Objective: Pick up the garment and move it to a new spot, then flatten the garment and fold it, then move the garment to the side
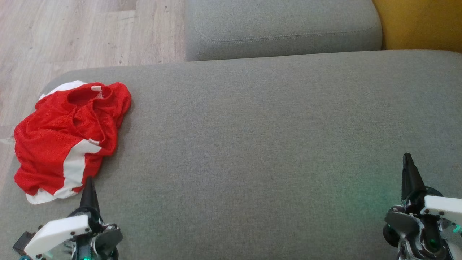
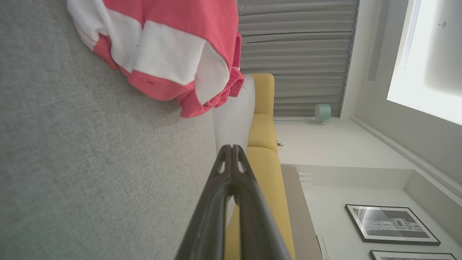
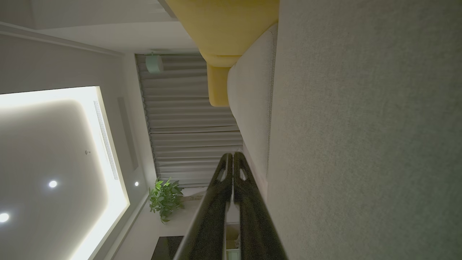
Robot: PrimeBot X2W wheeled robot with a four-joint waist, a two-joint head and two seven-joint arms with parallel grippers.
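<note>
A red garment (image 1: 61, 139) with white stripes lies crumpled at the left end of the grey sofa seat (image 1: 252, 137). My left gripper (image 1: 88, 182) sits just below the garment's near edge, shut with nothing in it. In the left wrist view the garment (image 2: 162, 47) lies ahead and to the upper left of the closed fingers (image 2: 231, 150). My right gripper (image 1: 408, 159) rests far off at the lower right over bare cushion, shut and empty; its fingertips (image 3: 232, 156) meet in the right wrist view.
A second grey cushion (image 1: 281, 29) stands behind the seat, with a yellow cushion (image 1: 422, 21) at the back right. Wooden floor (image 1: 72, 32) lies beyond the seat's left edge. Bare seat spreads wide between the two grippers.
</note>
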